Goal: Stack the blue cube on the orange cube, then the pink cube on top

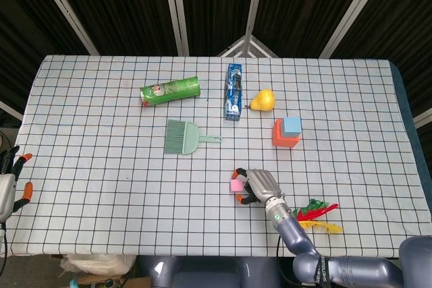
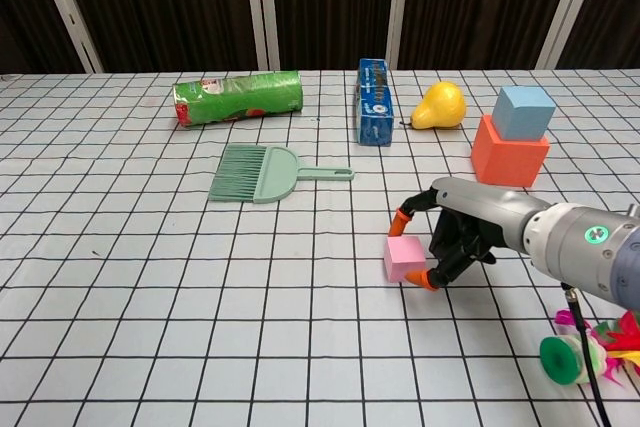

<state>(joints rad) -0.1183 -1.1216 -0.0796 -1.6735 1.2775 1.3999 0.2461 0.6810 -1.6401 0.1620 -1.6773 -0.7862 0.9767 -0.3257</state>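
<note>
A: Where is your right hand?

B: My right hand [image 2: 455,239] sits low on the checked tablecloth [image 2: 150,277], at about 5 o'clock from the table's middle in the head view. Its orange fingertips [image 2: 402,217] bracket the pink cube [image 2: 404,258]: 1 tip touches the cube's top rear edge, another sits at its lower right corner. The fingers are curled around the cube's right side, closing on it, and the cube rests flat on the cloth.

A: And the stack?

B: The blue cube [image 2: 524,111] already sits on the orange cube [image 2: 509,151], at about 2 o'clock from my right hand, well apart from it.

A: Your left hand?

B: My left hand [image 1: 9,187] shows only at the head view's left edge, off the table's 8 o'clock corner. It holds nothing and its orange-tipped fingers are spread.

A: What else is around?

B: A green dustpan brush [image 2: 258,171] lies at 10 o'clock from the pink cube. Beyond it are a green canister [image 2: 237,98] on its side, a blue box [image 2: 373,100] and a yellow pear [image 2: 441,106]. A feathered shuttlecock [image 1: 317,215] lies at 4 o'clock, near my right forearm.
</note>
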